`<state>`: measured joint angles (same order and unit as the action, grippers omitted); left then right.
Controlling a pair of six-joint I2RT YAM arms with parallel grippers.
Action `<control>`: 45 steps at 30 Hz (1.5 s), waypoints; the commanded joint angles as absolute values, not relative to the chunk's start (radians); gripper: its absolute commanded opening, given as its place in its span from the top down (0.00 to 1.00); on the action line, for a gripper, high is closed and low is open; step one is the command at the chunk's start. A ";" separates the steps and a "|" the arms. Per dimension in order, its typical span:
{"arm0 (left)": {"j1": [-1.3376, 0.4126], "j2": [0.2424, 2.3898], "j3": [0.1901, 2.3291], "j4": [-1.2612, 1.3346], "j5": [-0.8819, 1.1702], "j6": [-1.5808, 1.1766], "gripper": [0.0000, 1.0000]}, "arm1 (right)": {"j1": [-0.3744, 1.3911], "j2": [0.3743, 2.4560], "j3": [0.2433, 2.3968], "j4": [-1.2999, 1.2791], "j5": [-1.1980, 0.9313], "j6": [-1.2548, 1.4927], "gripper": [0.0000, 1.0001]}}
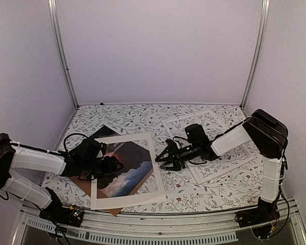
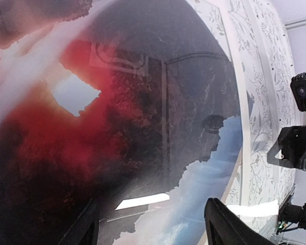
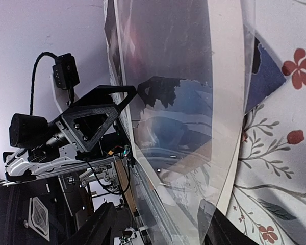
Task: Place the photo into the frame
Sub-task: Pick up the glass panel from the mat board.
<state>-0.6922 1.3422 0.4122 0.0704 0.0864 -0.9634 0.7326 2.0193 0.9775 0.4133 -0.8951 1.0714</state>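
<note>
Stage: freeing the photo [image 1: 130, 166], which lies left of centre under a white window mat [image 1: 128, 200] and apart from the frame [image 1: 225, 172] on the right. The left gripper [image 1: 112, 166] hovers over the print, jaws apart and empty. The right gripper [image 1: 162, 159] stands unclenched at the mat's right edge. Next, probably, lift the mat without dragging the print. No legible writing.

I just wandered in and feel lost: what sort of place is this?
Probably a robot test booth: plain wall panels, metal corner posts, and two robot arms at a flower-patterned table.
</note>
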 commanded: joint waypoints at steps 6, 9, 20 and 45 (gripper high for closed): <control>-0.735 1.405 0.357 -0.091 0.111 -0.997 0.27 | 0.732 2.057 0.961 0.548 -0.950 1.165 0.46; -0.738 1.404 0.360 -0.091 0.110 -0.998 0.27 | 0.733 2.070 1.006 0.443 -0.930 1.116 0.50; -0.742 1.367 0.401 -0.117 0.099 -0.972 0.27 | 0.736 2.074 1.121 0.209 -0.856 0.956 0.80; -0.743 1.245 0.819 -0.230 0.003 -0.705 0.00 | 0.317 1.544 1.311 -0.694 -0.708 0.264 1.00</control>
<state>-0.7269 1.1923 0.7567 -0.2146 0.0154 -0.7456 0.4099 1.6512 1.2884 -0.5224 -0.7509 0.3965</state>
